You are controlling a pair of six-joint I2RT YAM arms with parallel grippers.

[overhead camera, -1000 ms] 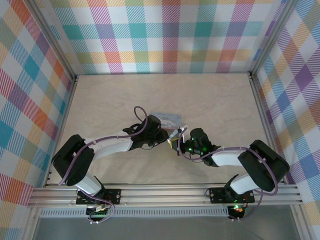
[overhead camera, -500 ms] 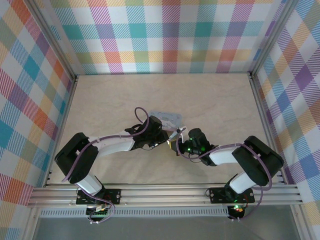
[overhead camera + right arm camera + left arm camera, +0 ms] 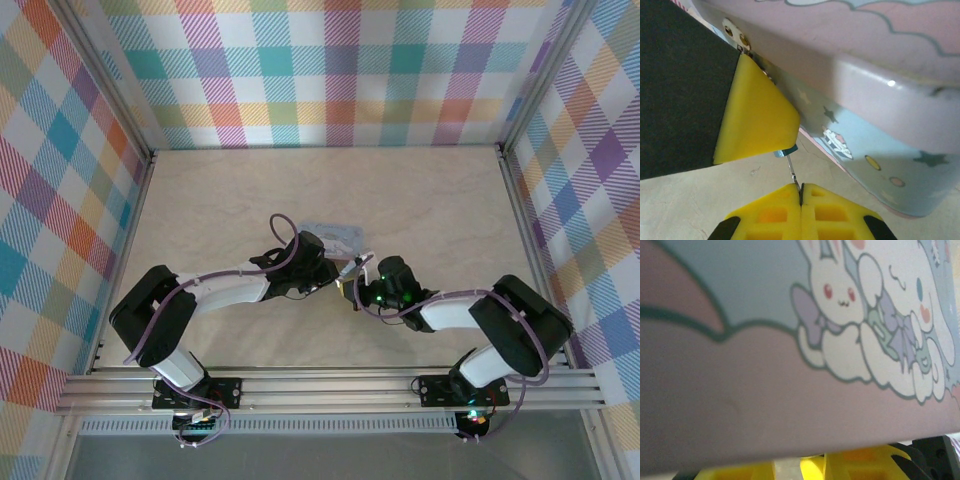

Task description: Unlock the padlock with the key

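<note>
— Judging by the wrist views, which step is in hand?

— Key insertion, I'd say. The right gripper has its yellow pads pressed together on the thin dark metal key, whose tip meets the tiny bluish-black metal padlock.

— Where does that lock sit?

— Middle of the pale marbled table, just on the near side of the pale blue rectangular tin with white cartoon rabbits. Just a sliver peeks out under a yellow fingertip of the left gripper.

— So the left is pinching it?

— Its pads are drawn close with a narrow slot between, and I take it they clamp the lock body, though the contact itself is hidden.

— Is the key seated?

— Too small to tell how deep it sits.

— Next move?

— Likely a gentle push to seat the key, then a twist of the right wrist about the shaft while the left holds the body firm. So thin a shaft could bend if the two are out of line.
</note>
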